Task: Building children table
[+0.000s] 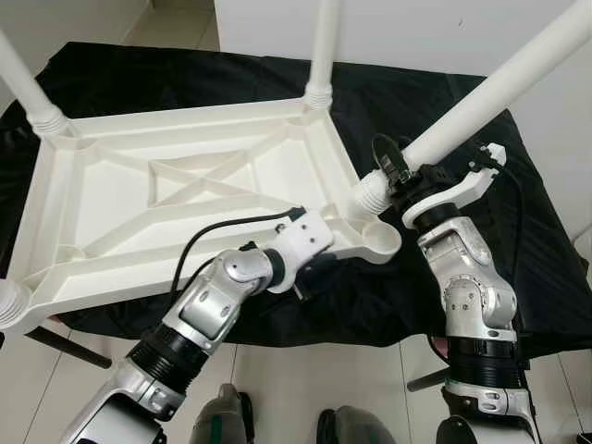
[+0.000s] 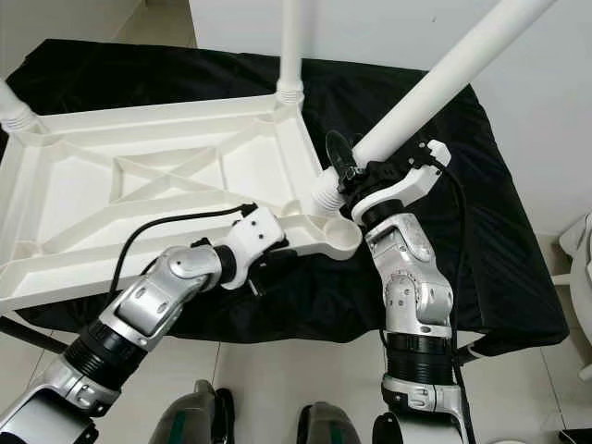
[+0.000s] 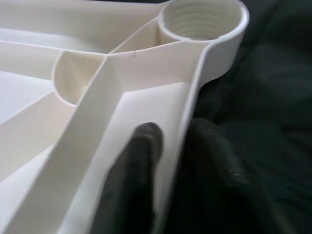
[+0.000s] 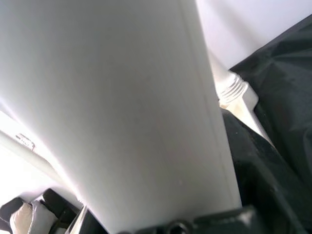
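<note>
From the head views, your white tabletop lies upside down on the black-draped surface, and your right gripper holds the fourth leg tilted, its threaded end just beside the empty corner socket — bring the leg upright over that socket before you twist, or the threads will likely cross. In the left wrist view, your left gripper has its fingers nearly closed across the tabletop's edge rib near the socket, so close them firmly on the rib to stop the top spinning. The right wrist view shows the leg close against the camera, and the fingers appear clamped around it, though I can't see them clearly there.
</note>
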`<state>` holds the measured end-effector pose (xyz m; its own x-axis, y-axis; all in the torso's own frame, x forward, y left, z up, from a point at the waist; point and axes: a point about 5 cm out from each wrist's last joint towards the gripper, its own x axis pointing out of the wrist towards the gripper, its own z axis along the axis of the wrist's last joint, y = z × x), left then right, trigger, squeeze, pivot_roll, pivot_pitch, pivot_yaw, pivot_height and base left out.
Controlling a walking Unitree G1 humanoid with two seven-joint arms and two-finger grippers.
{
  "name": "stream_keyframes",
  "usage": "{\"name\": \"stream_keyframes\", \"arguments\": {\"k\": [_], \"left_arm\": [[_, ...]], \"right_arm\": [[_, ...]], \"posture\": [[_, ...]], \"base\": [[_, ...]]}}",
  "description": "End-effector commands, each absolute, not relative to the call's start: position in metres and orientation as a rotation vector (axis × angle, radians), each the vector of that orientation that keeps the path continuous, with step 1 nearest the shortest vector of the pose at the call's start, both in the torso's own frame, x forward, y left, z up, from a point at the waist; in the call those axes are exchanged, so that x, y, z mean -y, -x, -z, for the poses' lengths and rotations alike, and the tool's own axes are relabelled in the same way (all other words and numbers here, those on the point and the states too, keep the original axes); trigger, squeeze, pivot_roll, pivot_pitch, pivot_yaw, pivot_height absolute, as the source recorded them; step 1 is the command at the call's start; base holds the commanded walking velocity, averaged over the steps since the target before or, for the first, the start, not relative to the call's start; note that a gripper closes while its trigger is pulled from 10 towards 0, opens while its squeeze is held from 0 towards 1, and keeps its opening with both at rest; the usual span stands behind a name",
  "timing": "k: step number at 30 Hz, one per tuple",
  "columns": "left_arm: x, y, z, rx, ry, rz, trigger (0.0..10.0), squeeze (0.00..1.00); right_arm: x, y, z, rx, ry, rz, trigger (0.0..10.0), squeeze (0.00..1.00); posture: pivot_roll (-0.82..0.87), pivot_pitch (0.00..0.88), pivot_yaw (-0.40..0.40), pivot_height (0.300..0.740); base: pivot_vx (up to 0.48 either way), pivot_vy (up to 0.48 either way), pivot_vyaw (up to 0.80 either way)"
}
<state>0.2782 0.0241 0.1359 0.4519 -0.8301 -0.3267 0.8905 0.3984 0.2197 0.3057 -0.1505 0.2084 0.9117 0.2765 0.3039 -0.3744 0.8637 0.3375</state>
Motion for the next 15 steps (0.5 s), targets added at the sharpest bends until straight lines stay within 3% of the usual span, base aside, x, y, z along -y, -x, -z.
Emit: {"name": "stream_keyframes", "arguments": {"k": [1,7,8,9,15], "left_arm": [[-0.009,-0.268,-0.155,-0.069,-0.382,1.209,10.0,1.00],[-0.012,-0.266,-0.155,-0.070,-0.390,1.228,10.0,1.00],[-0.013,-0.266,-0.154,-0.069,-0.408,1.226,10.0,0.69],[-0.015,-0.266,-0.153,-0.069,-0.420,1.223,10.0,0.00],[-0.022,-0.273,-0.158,-0.064,-0.395,1.145,10.0,0.00]], "right_arm": [[0.150,-0.305,-0.208,0.256,-0.385,-0.335,10.0,0.00],[0.150,-0.305,-0.207,0.253,-0.377,-0.336,10.0,0.00],[0.149,-0.305,-0.207,0.251,-0.372,-0.337,10.0,0.00],[0.149,-0.306,-0.206,0.248,-0.362,-0.338,10.0,0.00],[0.147,-0.306,-0.205,0.249,-0.224,-0.319,10.0,0.00]], "posture": [[-0.15,0.068,0.017,0.740],[-0.15,0.069,0.016,0.740],[-0.15,0.069,0.016,0.740],[-0.14,0.073,0.016,0.740],[-0.14,0.072,0.016,0.740]], "base": [[0.000,0.000,0.00],[0.000,0.000,0.00],[0.000,0.000,0.00],[0.000,0.000,0.00],[0.000,0.000,0.00]]}}
